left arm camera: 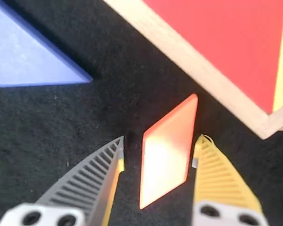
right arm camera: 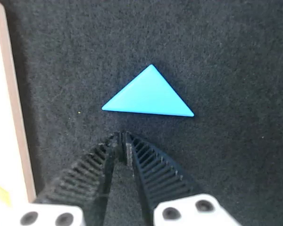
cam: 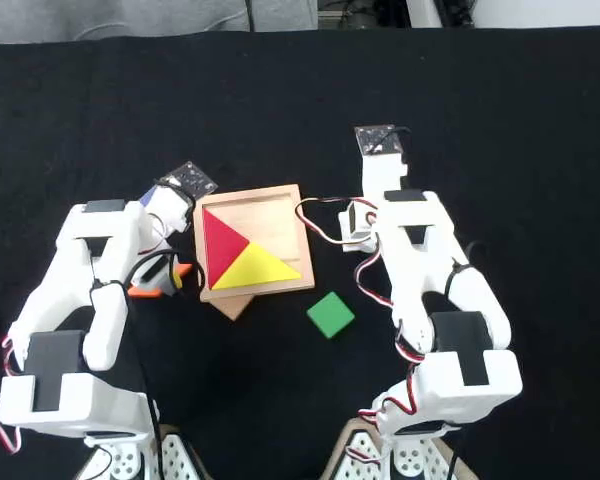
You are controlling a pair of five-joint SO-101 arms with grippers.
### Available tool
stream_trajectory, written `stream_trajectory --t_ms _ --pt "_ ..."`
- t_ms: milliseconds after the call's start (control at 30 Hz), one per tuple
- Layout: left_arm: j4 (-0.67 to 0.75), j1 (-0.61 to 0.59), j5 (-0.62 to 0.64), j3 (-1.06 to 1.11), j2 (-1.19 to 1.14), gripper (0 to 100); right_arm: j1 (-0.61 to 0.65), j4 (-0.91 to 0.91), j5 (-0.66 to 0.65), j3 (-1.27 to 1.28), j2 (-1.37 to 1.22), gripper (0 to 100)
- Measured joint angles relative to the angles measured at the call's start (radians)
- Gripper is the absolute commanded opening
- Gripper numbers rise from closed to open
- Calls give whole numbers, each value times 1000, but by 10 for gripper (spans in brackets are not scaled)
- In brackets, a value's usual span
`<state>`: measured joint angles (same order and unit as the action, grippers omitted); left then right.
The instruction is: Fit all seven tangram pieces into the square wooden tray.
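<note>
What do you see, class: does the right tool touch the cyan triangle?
Apart. The right wrist view shows a strip of black cloth between the shut right tool and the cyan triangle.

Square piece (cam: 330, 314) lies right of the tray (cam: 270, 213).

Wood, cloth and plastic surfaces.
Tray (cam: 250, 193) is pale, smooth wood. Cloth (cam: 480, 100) is black, matt and fuzzy. Orange piece (left arm camera: 167, 150) is glossy and catches glare. Blue triangle (left arm camera: 23, 56) and cyan triangle (right arm camera: 148, 94) are smooth, matt. Left gripper (left arm camera: 162, 137) is ribbed plastic.
</note>
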<state>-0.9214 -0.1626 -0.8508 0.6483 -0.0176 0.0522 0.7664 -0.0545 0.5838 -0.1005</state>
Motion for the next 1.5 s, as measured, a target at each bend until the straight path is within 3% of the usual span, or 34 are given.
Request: stream_trajectory --t_ms 267,367,533,700,1033,1500 --pt "-17 -48 -15 -25 -5 200 0 0 0 0 0 11" --pt "-107 -44 -15 -25 20 195 0 0 -11 0 0 11" --pt "-199 -14 9 -25 172 254 0 0 -25 0 0 11" --pt "-215 -3 44 18 311 252 0 0 -26 0 0 11" --pt "17 66 54 233 270 252 0 0 -26 0 0 11" --pt "32 -18 25 87 64 252 0 0 -29 0 0 11"
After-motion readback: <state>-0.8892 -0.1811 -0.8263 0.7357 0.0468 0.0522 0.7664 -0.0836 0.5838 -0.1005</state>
